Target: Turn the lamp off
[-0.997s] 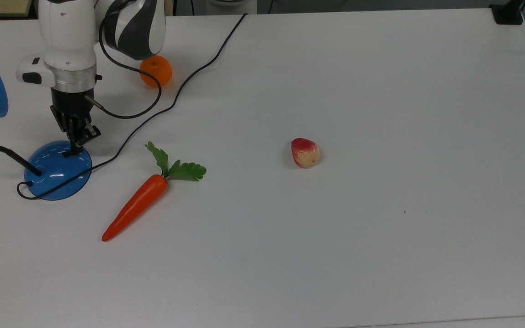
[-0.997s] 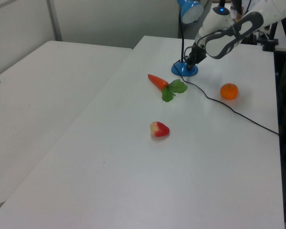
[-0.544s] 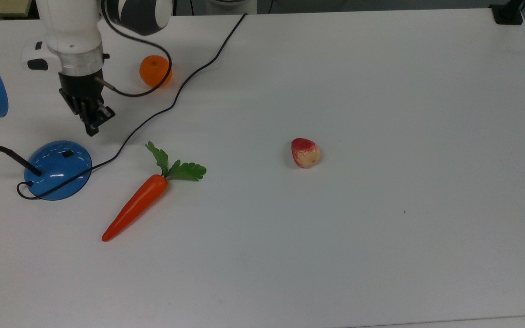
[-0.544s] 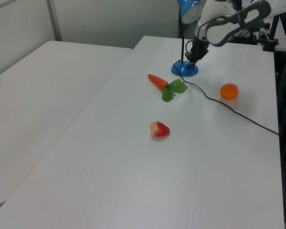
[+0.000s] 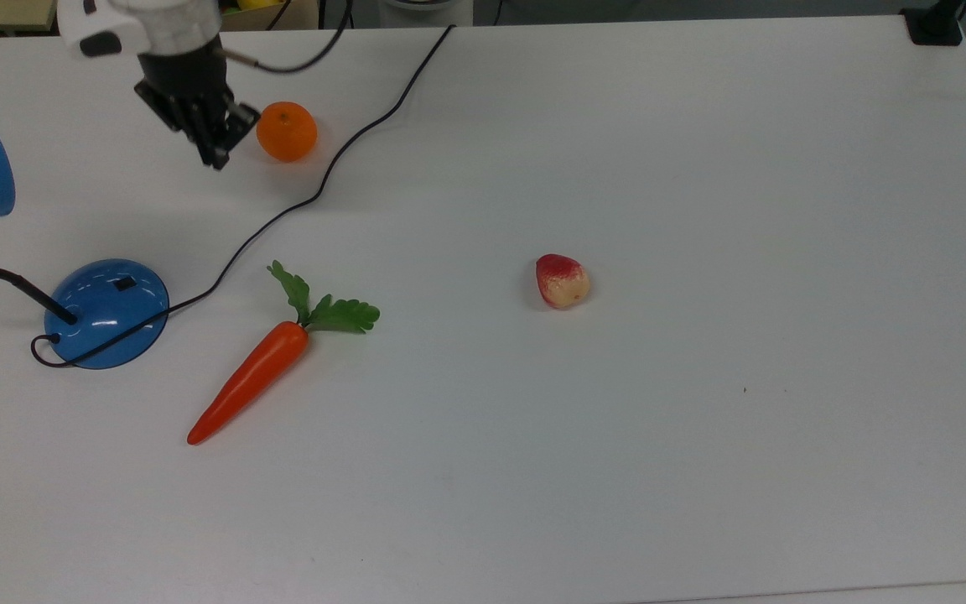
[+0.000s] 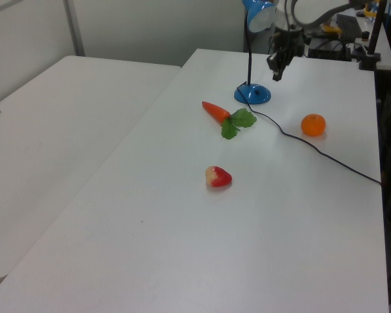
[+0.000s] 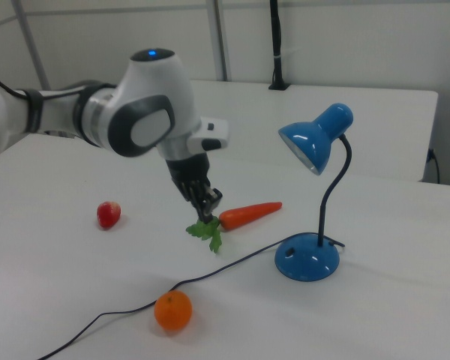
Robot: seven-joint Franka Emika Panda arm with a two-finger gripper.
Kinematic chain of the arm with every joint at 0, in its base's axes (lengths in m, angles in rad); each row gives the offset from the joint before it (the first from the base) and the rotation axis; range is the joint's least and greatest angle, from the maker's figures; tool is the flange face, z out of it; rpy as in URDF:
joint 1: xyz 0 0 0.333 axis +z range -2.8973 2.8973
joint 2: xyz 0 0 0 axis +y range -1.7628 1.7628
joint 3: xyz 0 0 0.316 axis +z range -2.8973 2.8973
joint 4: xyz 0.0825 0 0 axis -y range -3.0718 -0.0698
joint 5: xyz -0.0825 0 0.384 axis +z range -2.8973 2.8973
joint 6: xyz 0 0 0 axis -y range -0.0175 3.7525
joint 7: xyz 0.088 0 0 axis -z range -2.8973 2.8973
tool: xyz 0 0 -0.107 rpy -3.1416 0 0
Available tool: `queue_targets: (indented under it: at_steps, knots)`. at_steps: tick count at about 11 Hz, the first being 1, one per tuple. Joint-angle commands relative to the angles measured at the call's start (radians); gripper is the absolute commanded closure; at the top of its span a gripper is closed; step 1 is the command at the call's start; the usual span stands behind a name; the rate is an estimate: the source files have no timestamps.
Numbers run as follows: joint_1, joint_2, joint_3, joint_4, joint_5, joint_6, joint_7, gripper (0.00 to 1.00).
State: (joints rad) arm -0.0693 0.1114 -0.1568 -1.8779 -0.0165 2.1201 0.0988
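The pincer hangs above the tabletop, closed and empty as far as the top view lets me judge, just beside the orange and well apart from the lamp. The lamp's blue base sits near the top view's left edge, its small black switch uncovered, the shade showing no obvious glow. My judgement: the press looks done and the arm is clear of the lamp. If the bulb is on, 1 more push on the switch is needed. A carrot lies right of the base.
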Motion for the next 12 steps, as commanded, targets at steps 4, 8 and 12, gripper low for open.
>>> queue_targets:
  at_steps: [4, 8, 12]
  knots:
    - [0.043, -0.223, -0.055, -0.018, 0.001, -0.33, -0.235, 0.0]
    - [0.043, -0.246, -0.064, -0.018, 0.0, -0.371, -0.257, 0.0]
    - [0.039, -0.242, -0.075, -0.014, -0.003, -0.365, -0.258, 0.0]
